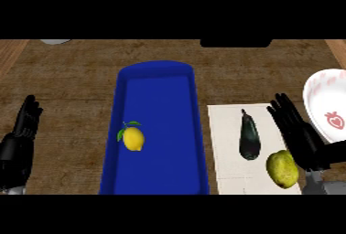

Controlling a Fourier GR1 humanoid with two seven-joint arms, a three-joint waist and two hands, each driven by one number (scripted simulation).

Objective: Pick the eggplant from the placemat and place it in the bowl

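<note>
Head view, pre-grasp stage. Eggplant [249, 136]: lying lengthwise on the white placemat [226, 160], lower right of frame, not yet lifted. Right hand [297, 132]: just right of it, fingers straight and apart, holding nothing. Bowl [323, 107]: white, strawberry-printed, at right edge. Left hand [20, 137]: resting open, left edge. Next move, by judgement: shift left, close round the eggplant, avoiding the yellow-green fruit [282, 168] below it.

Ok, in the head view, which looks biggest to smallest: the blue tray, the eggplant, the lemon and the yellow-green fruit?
1. Blue tray, by far the biggest.
2. Eggplant, long and thin.
3. Yellow-green fruit.
4. Lemon.
The last two don't look close; the fruit lies nearer the camera and looks clearly bigger.
</note>
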